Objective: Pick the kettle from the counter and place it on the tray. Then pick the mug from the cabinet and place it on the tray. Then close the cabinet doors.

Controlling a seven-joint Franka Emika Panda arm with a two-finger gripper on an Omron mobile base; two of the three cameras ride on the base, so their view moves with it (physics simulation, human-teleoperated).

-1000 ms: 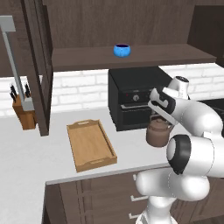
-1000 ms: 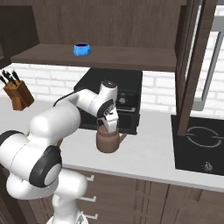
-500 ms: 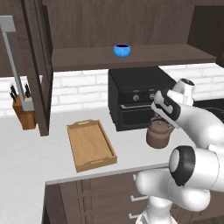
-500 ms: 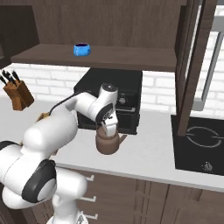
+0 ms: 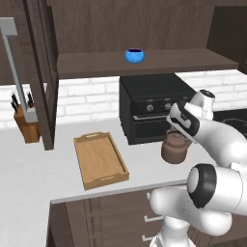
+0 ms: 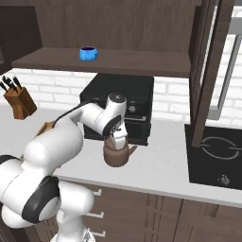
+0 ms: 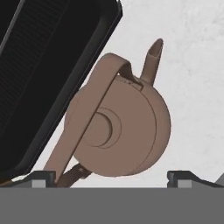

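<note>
The dark-brown kettle (image 5: pixel 173 149) (image 6: pixel 117 155) stands on the light counter (image 5: pixel 29 169), just in front of a black oven. My gripper (image 5: pixel 176 131) (image 6: pixel 118 138) hangs straight above it, open and empty. In the hand view the kettle (image 7: pixel 124 131) lies below the two fingertips (image 7: pixel 42 176), its arched handle running diagonally and its spout pointing away. The light-wood tray (image 5: pixel 100 159) lies empty on the counter, left of the kettle. The blue mug (image 5: pixel 134 55) (image 6: pixel 88 53) sits on the cabinet shelf (image 5: pixel 159 62). The cabinet doors (image 5: pixel 42 72) (image 6: pixel 211 61) stand open.
The black oven (image 5: pixel 153 105) (image 6: pixel 124 101) stands close behind the kettle, under the shelf. A wooden knife block (image 5: pixel 26 124) (image 6: pixel 17 101) is at the far left by the wall. A dark cooktop (image 6: pixel 215 160) lies right of the kettle.
My hand has come down a little closer to the kettle and the elbow has swung right. The kettle, tray and mug have not moved.
</note>
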